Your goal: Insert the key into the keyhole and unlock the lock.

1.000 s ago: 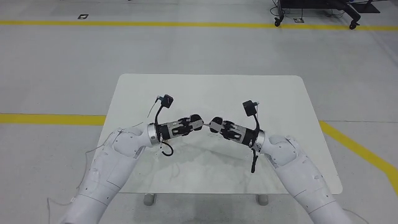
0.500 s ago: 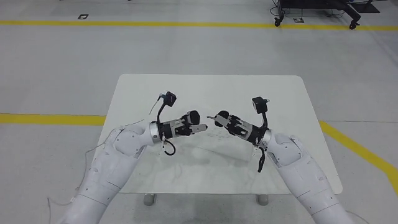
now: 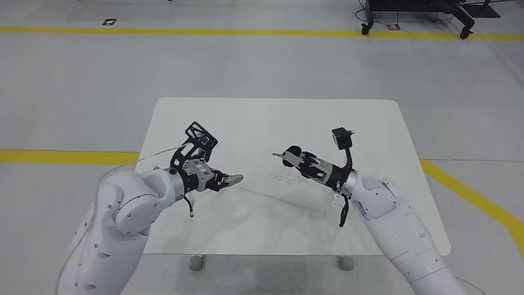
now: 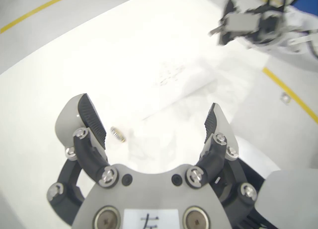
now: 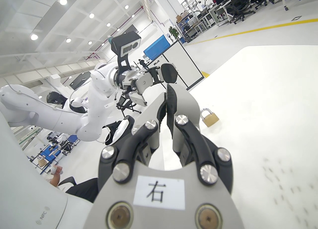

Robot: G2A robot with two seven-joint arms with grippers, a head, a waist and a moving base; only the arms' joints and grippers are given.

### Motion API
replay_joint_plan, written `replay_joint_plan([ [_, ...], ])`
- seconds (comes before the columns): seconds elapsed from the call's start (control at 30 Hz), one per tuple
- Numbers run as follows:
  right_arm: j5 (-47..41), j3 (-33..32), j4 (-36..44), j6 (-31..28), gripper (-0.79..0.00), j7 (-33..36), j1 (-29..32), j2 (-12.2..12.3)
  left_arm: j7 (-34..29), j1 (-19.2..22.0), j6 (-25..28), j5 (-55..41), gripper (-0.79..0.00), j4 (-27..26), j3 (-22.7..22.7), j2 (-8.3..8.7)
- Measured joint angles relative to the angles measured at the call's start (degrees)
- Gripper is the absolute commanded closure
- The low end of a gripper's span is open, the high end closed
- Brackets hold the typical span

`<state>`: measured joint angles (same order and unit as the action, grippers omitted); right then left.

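A small brass padlock (image 5: 210, 117) with a silver shackle lies on the white table (image 3: 327, 123). It appears in the left wrist view as a small brass and silver thing (image 4: 118, 134) just beside one finger. My left gripper (image 4: 149, 103) hangs open above the lock, holding nothing, at the table's left front (image 3: 229, 180). My right gripper (image 3: 286, 154) is raised over the table's middle, shut on a thin silver key (image 4: 214, 32) whose tip pokes out from the closed fingers (image 5: 171, 100). The two grippers are well apart.
Faint scuff marks (image 4: 171, 76) show on the table top between the arms. Yellow floor lines (image 3: 246, 31) run behind and beside the table. Carts and a dark equipment stand (image 3: 417, 0) are far back on the floor.
The grippers met at the table's middle a second ago. They have parted: my left arm has swung back to the left, its gripper now open over the lock. The right barely moved.
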<state>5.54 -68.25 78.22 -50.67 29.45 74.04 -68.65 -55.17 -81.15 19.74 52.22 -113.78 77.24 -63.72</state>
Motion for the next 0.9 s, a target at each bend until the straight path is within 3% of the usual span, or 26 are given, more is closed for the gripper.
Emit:
replay_joint_plan([
  [0.13, 0.00, 0.00, 0.00, 0.00, 0.000, 0.00, 0.00, 0.00, 0.54, -1.26, -2.88, 8.94, -0.785, 3.45, -4.59, -0.21],
  [0.27, 0.00, 0.00, 0.00, 0.00, 0.000, 0.00, 0.00, 0.00, 0.08, 0.81, -3.52, 10.99, -0.779, 7.35, -7.93, -0.56],
  [0.57, 0.00, 0.00, 0.00, 0.00, 0.000, 0.00, 0.00, 0.00, -0.35, 3.63, -7.81, 11.86, -0.591, 13.11, -10.44, -1.13],
  [0.73, 0.00, 0.00, 0.00, 0.00, 0.000, 0.00, 0.00, 0.00, 0.08, 4.33, -8.87, 11.56, -0.388, 14.46, -10.36, -1.20],
  [0.9, 0.00, 0.00, 0.00, 0.00, 0.000, 0.00, 0.00, 0.00, -0.29, 4.37, -10.45, 12.72, -0.379, 14.47, -10.83, -1.25],
])
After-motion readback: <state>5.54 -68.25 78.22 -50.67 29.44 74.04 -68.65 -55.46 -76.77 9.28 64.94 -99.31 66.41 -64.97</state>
